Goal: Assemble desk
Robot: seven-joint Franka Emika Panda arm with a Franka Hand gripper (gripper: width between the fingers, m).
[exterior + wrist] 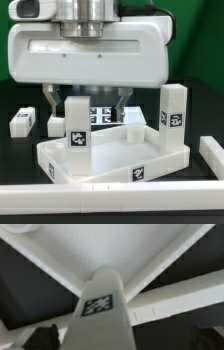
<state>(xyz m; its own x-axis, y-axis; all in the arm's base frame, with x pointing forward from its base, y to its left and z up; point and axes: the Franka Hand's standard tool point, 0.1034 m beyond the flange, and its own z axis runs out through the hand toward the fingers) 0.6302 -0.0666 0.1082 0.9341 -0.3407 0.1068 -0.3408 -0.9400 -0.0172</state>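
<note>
Running along the near edge of the black desk (20, 150) is one white rail (100, 200), with a second rail (212, 160) at the exterior view's right. Just behind it sits the single model tabletop (110, 165), rim upward, with one tag on its front wall and one on its left end wall. Two legs stand upright at its corners: a front leg (77, 120) toward the exterior view's left and a rear leg (172, 115) toward the right. The two fingers (50, 98) hang spread wide on either side of the front leg, gripping nothing. Farther back, two loose legs lie on the desk, and the marker board (100, 112) lies beyond.
</note>
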